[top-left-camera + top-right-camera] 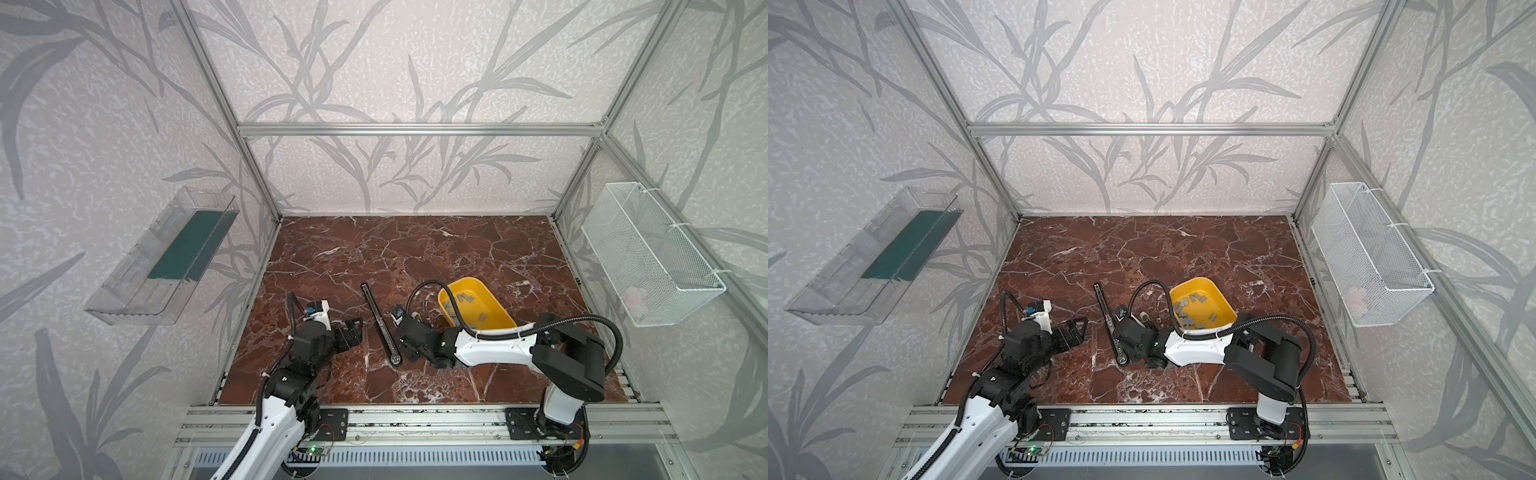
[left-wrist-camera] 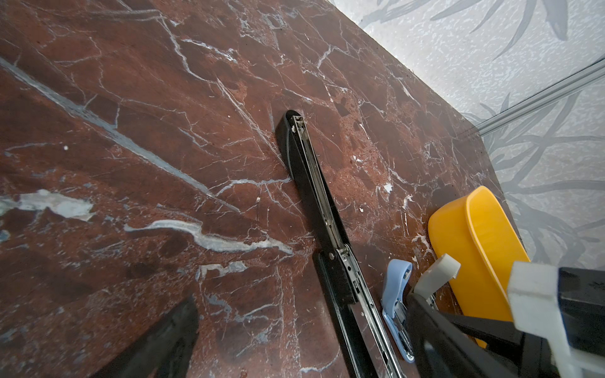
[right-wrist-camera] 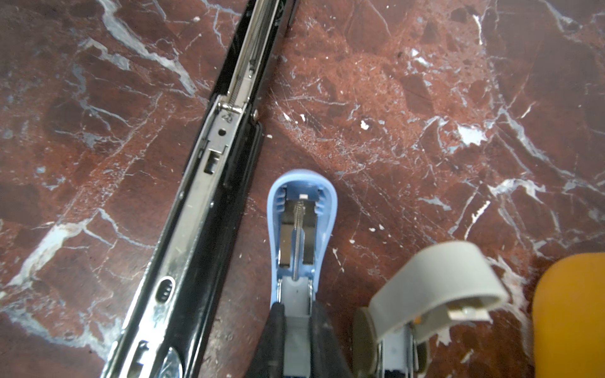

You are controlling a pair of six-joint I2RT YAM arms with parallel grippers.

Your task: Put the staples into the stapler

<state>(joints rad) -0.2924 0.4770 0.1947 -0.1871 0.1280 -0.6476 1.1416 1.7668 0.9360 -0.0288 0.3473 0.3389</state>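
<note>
The right claw [image 3: 296, 315] is pinching narrowly on the base of the blue stapler [image 3: 301, 229], which is lying flipped open on the marble tabletop [image 1: 415, 249] with its spring channel facing up. The staples [image 1: 467, 299] are sitting loose inside the yellow bowl [image 1: 492, 309], near that stapler. A grey stapler [image 3: 435, 278] is standing open between the two. The left claw [image 1: 353, 328] is hanging spread wide, gripping nothing, across the long black stapler [image 1: 380, 320] lying opened flat.
</note>
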